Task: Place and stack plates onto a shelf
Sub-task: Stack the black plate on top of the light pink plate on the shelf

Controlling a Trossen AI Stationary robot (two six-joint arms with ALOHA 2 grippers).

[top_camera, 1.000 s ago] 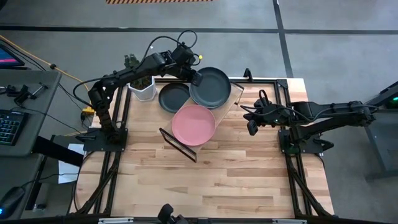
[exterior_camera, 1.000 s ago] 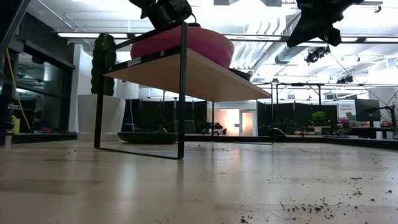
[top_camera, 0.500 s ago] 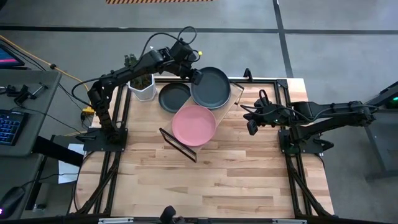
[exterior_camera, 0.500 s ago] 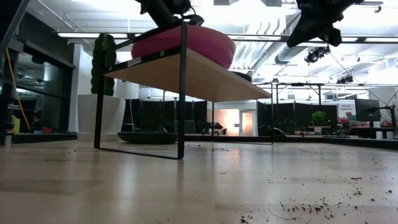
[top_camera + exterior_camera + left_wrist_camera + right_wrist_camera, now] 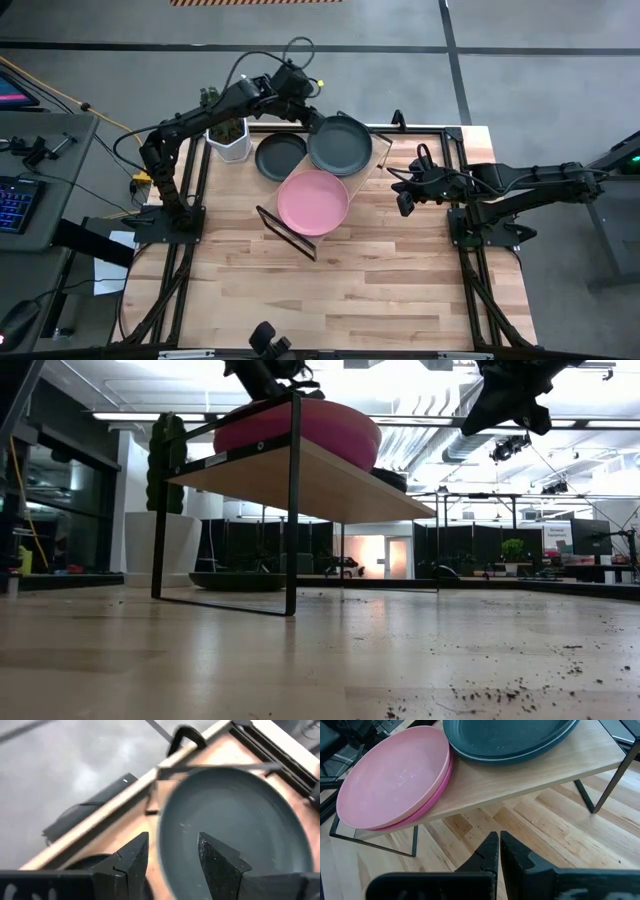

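Note:
A dark teal plate (image 5: 341, 144) lies flat on the far end of the light-wood shelf (image 5: 530, 772). At the near end a light pink plate (image 5: 312, 200) sits on a magenta one (image 5: 441, 784). A dark grey plate (image 5: 280, 156) lies on the table left of the shelf. My left gripper (image 5: 172, 840) is open above the teal plate's far-left rim (image 5: 161, 850), one finger on either side of it. My right gripper (image 5: 498, 840) hangs shut above the table to the right of the shelf (image 5: 405, 200).
A white pot with a cactus (image 5: 230, 140) stands at the table's far left corner, close under my left arm. The shelf stands askew on thin black wire legs (image 5: 292, 510). The near half of the wooden tabletop (image 5: 340, 290) is bare.
My left gripper has let go of the teal plate's rim and drawn back a little toward the table's far left. The teal plate stays lying on the shelf's far end. My right arm has kept still.

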